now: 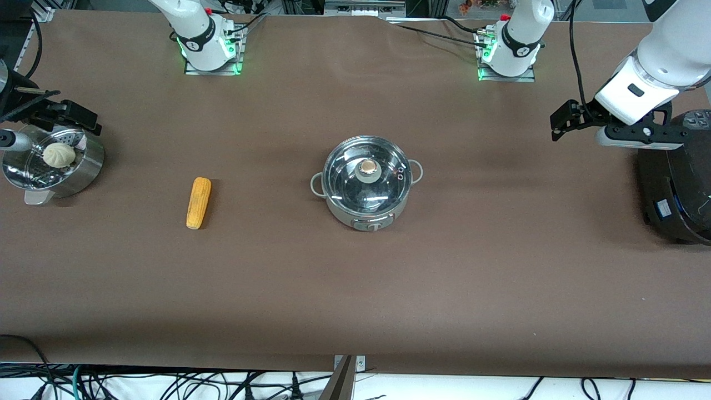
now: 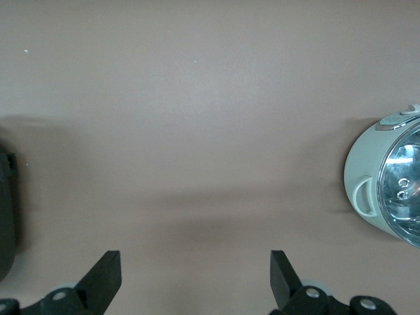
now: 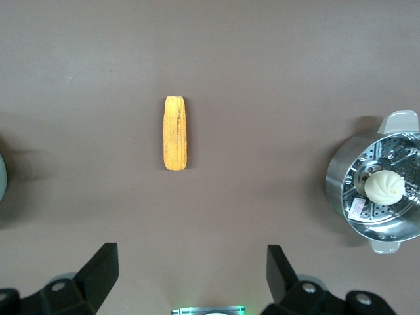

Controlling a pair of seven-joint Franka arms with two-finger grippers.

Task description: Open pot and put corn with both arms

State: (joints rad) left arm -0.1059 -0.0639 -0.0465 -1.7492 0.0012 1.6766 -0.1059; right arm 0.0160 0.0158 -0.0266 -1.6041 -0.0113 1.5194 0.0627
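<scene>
Still, the glass lid could slip if the left gripper [image 2: 195, 279], hanging spread over bare worktop [image 1: 355, 289] well apart from the pot [image 1: 366, 183], pinches its small beige knob [image 1: 367, 166] off-centre. The right gripper [image 3: 192, 275], equally spread, hangs over worktop near the corn [image 3: 175, 132], a husk-free yellow-orange cob.

1. Table [image 1: 355, 289]: wide flat top under a plain brown cover, which reaches to every edge.
2. Pot [image 1: 366, 182]: pale mint-green, glass lid on, standing about mid-table.
3. Corn [image 1: 198, 203]: one yellow-orange cob lying flat, between the pot and the right arm's end.
4. Steamer [image 1: 53, 166]: perforated steel, white bun inside, at the edge at the right arm's end.
5. Black cooker [image 1: 675, 183]: large, at the edge at the left arm's end.
</scene>
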